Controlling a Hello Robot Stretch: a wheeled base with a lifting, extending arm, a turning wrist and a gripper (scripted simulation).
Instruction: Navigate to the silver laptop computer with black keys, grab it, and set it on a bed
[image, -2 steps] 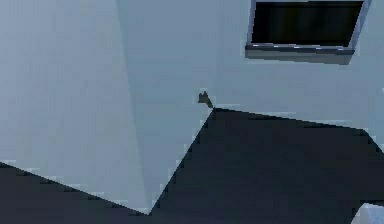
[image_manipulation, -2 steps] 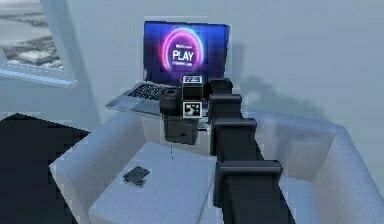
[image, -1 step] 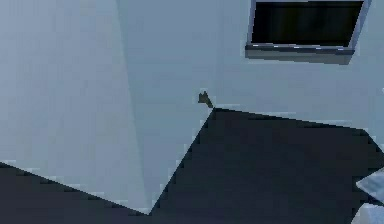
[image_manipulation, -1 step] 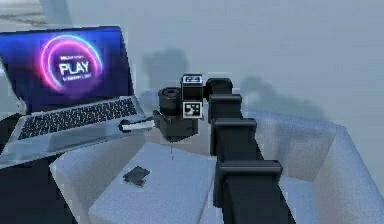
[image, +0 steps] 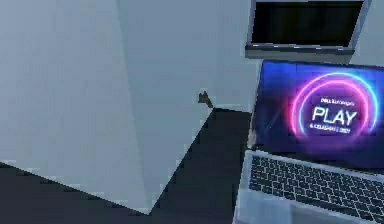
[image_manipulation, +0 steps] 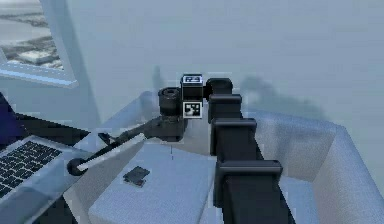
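Silver laptop (image: 318, 150) with dark keys stands at the forward view's right, lid raised and screen lit with a pink and blue neon ring on a dark ground. Its keyboard lies nearest, cut by the bottom edge. Beyond and above the lid a dark window (image: 305, 24) in a pale frame sits on the far wall. A grey wall (image: 90, 90) takes up the left, with dark floor (image: 200, 165) between it and the laptop.

In the arm side view the laptop shows again at the left edge, part of its keyboard and a sliver of screen in sight. The dark arm (image_manipulation: 245, 175) rises from the bottom edge, with two white squares (image_manipulation: 193, 95) with black marks at its far end. Left of them the claw (image_manipulation: 90, 152) points its thin fingers (image_manipulation: 125, 135) down and left, their tips near the laptop's right edge; I cannot tell whether they touch it or whether the claw holds anything. Below the fingers lies the pale seat of an armchair or sofa with a small dark flat thing (image_manipulation: 137, 176) on it. A bright window (image_manipulation: 30, 40) fills the far left corner.
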